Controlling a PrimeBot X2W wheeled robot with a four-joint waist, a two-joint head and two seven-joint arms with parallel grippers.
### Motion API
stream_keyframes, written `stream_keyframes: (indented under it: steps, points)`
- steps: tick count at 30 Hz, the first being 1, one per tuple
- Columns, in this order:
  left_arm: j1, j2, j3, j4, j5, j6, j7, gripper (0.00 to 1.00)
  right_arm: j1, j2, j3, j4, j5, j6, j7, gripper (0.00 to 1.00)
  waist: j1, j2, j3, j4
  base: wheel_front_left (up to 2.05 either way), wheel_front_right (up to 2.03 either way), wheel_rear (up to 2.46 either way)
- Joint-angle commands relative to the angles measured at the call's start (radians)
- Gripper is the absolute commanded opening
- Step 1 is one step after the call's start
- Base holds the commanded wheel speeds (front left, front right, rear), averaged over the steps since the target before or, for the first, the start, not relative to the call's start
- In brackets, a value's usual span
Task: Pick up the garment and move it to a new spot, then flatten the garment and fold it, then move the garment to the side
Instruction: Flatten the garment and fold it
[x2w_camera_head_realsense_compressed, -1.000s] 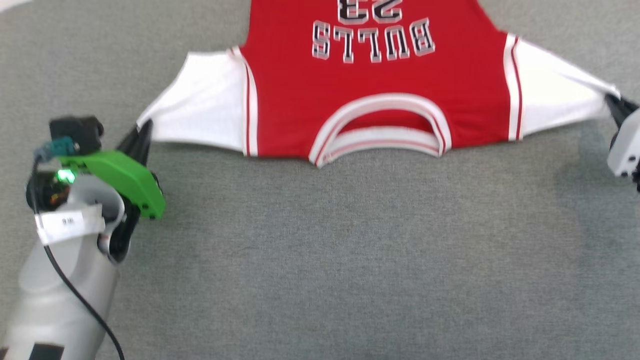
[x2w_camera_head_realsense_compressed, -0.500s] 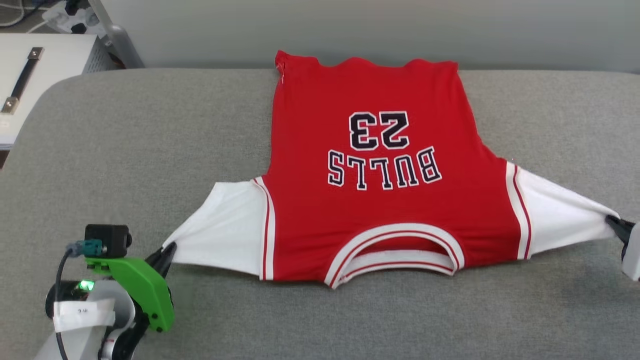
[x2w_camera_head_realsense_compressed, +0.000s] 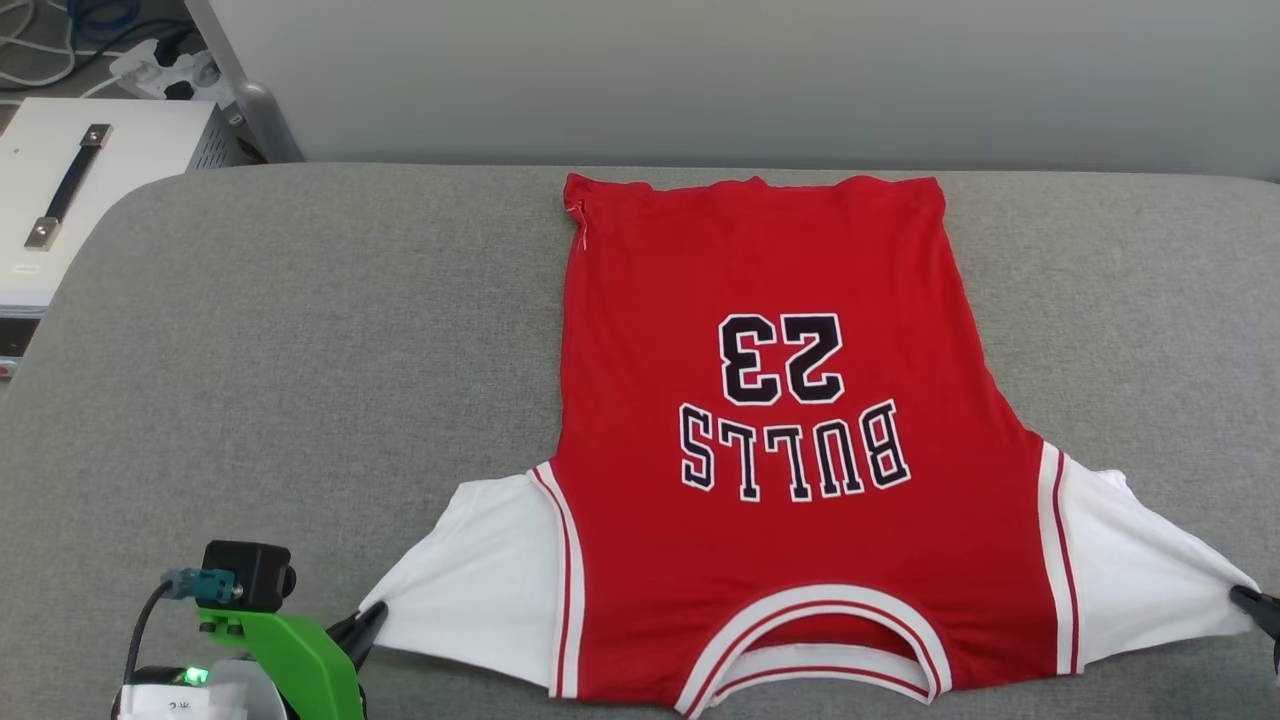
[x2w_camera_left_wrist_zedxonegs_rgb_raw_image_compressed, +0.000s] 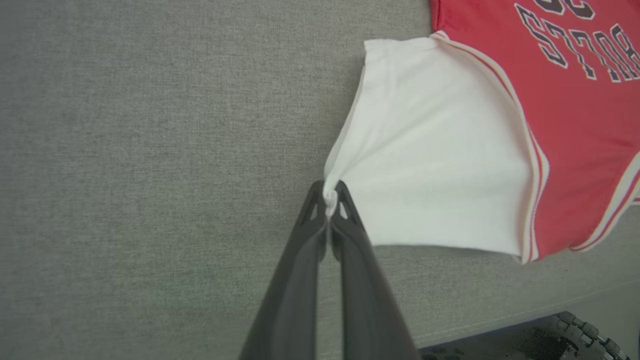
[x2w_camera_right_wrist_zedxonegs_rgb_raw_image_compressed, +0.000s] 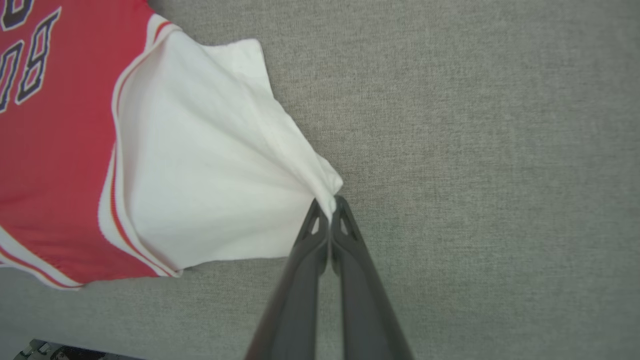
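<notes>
HELD TAUT: The garment (x2w_camera_head_realsense_compressed: 760, 400) is being kept spread, lettered side up, on a grey upholstered surface (x2w_camera_head_realsense_compressed: 300, 350), its collar (x2w_camera_head_realsense_compressed: 820, 640) lying nearest the robot and its hem (x2w_camera_head_realsense_compressed: 750, 185) reaching toward the far edge by the wall (x2w_camera_head_realsense_compressed: 700, 80). The tip of the white left sleeve (x2w_camera_left_wrist_zedxonegs_rgb_raw_image_compressed: 430, 150) is being pinched by the left gripper (x2w_camera_left_wrist_zedxonegs_rgb_raw_image_compressed: 330, 192), whose dark fingers (x2w_camera_left_wrist_zedxonegs_rgb_raw_image_compressed: 300, 260) are being pressed together on a small bunch of cloth. The tip of the right sleeve (x2w_camera_right_wrist_zedxonegs_rgb_raw_image_compressed: 200, 175) is being clamped in the same way by the right gripper (x2w_camera_right_wrist_zedxonegs_rgb_raw_image_compressed: 328, 205). Both sleeves are being drawn outward into points, apparently so that the shoulder line is pulled tight and the red body is laid down without creases. The grips are being taken at the outermost cuff corners, well apart, which is judged to give the widest spread. The flattening step is judged to be under way, with folding not yet begun. A white case (x2w_camera_head_realsense_compressed: 70, 180) with a handle is being left beyond the surface's far left corner.
</notes>
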Motion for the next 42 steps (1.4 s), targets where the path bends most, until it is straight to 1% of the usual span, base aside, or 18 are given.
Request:
stream_keyframes:
  steps: [1, 4, 5, 6, 7, 12, 15, 19, 22, 28, 32, 37, 42]
  points:
    - [0.015, 0.018, 0.003, -0.011, -0.005, 0.009, 0.009, 0.0, 0.016, 0.006, -0.025, -0.02, -0.02, -0.008, 0.016, 0.0, 0.0001, 0.0, 0.008, 0.0, 0.0, 0.0, 0.0]
    - [0.01, 0.017, -0.008, -0.047, -0.008, 0.011, 0.031, 0.0, 0.024, 0.022, -0.05, -0.063, -0.044, -0.008, 0.055, 0.0, 0.0001, 0.0, 0.025, 0.003, 0.0, 0.0, 0.0]
    - [0.008, 0.017, -0.013, -0.064, -0.011, 0.013, 0.044, 0.0, 0.022, 0.025, -0.058, -0.081, -0.054, -0.008, 0.068, 0.19, 0.0001, 0.0, 0.036, 0.006, 0.0, 0.0, 0.0]
    - [0.006, 0.018, -0.019, -0.08, -0.012, 0.013, 0.057, 0.0, 0.021, 0.026, -0.061, -0.097, -0.061, -0.008, 0.078, 0.9, 0.0001, 0.0, 0.044, 0.008, 0.0, 0.0, 0.0]
    - [0.005, 0.019, -0.026, -0.102, -0.015, 0.016, 0.075, 0.0, 0.019, 0.031, -0.066, -0.11, -0.057, -0.008, 0.104, 1.0, 0.0001, 0.0, 0.055, 0.012, 0.0, 0.0, 0.0]
    - [0.006, 0.025, -0.051, -0.221, -0.02, 0.049, 0.154, 0.0, -0.028, 0.02, -0.089, -0.221, -0.04, -0.008, 0.196, 1.0, 0.0001, 0.0, 0.127, 0.038, 0.0, 0.0, 0.0]
    - [0.005, 0.038, -0.067, -0.293, -0.008, 0.074, 0.201, 0.0, -0.087, 0.006, -0.106, -0.283, -0.027, -0.008, 0.279, 1.0, 0.0001, 0.0, 0.178, 0.06, 0.0, 0.0, 0.0]
    - [-0.012, 0.04, -0.08, -0.38, 0.019, 0.1, 0.226, 0.0, -0.21, -0.011, -0.117, -0.354, -0.037, -0.008, 0.403, 1.0, 0.0001, 0.0, 0.258, 0.104, 0.0, 0.0, 0.0]
    - [-0.027, 0.041, -0.093, -0.418, 0.043, 0.113, 0.238, 0.0, -0.321, -0.006, -0.114, -0.368, -0.048, -0.008, 0.493, 1.0, 0.0001, 0.0, 0.313, 0.138, 0.0, 0.0, 0.0]
    - [-0.066, 0.022, -0.134, -0.469, 0.077, 0.109, 0.25, 0.0, -0.577, -0.009, -0.076, -0.318, -0.115, -0.008, 0.645, 1.0, 0.0001, 0.0, 0.421, 0.216, 0.0, 0.0, 0.0]
    - [-0.091, -0.008, -0.16, -0.478, 0.078, 0.1, 0.249, 0.0, -0.744, 0.001, -0.068, -0.232, -0.183, -0.008, 0.718, 1.0, 0.0001, 0.0, 0.483, 0.27, 0.0, 0.0, 0.0]
    - [-0.126, -0.039, -0.183, -0.466, 0.088, 0.077, 0.224, 0.0, -0.937, -0.021, -0.043, -0.113, -0.275, -0.008, 0.749, 1.0, 0.0001, 0.0, 0.55, 0.333, 0.0, 0.0, 0.0]
    - [-0.152, -0.07, -0.2, -0.45, 0.092, 0.059, 0.193, 0.0, -1.065, -0.036, -0.029, -0.009, -0.35, -0.008, 0.746, 1.0, 0.0001, 0.0, 0.591, 0.384, 0.0, 0.0, 0.0]
